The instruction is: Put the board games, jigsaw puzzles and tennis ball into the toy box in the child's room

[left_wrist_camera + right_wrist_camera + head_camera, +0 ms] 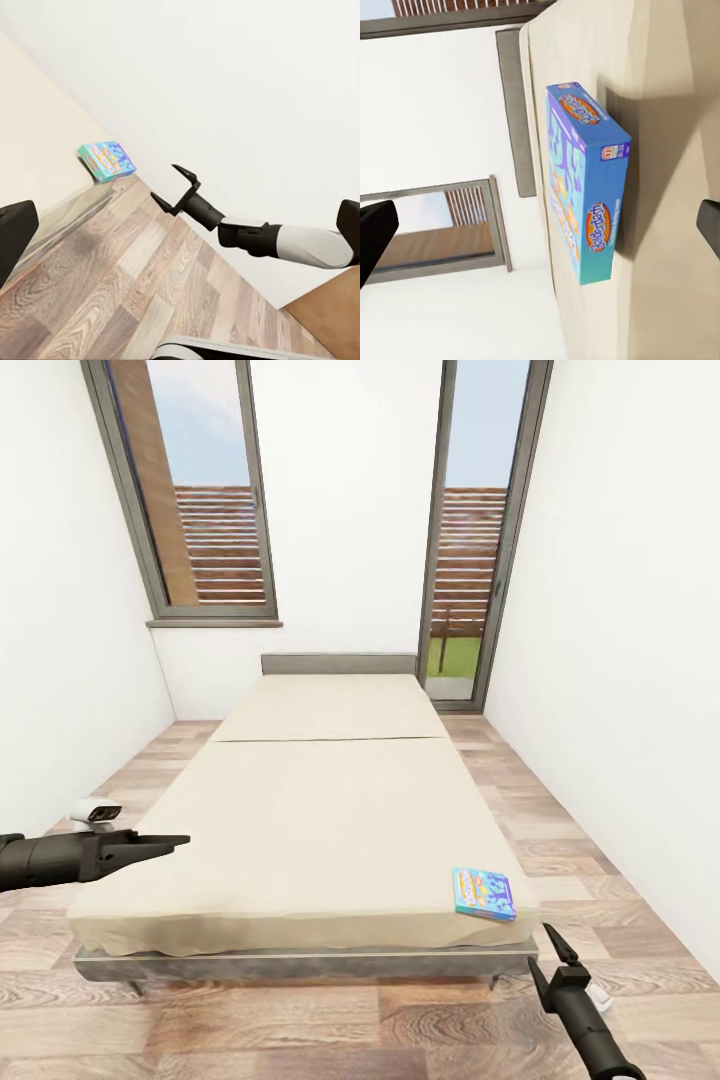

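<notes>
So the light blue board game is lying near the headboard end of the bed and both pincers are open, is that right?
Not quite. The light blue board game lies at the foot end of the bed, by the corner nearest the right pincer, as the head view shows. The left pincer and the right one are both open.

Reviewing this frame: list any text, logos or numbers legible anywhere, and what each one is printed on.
Board game on the bed: an orange oval logo with yellow lettering on its side panel and another near the top end, both reading "Balderdash".
Same box, blue side: a small white-and-red brand mark, too small to read.
Head view: the box lid shows coloured shapes only, nothing legible.
No other text on walls, windows or floor.
</notes>
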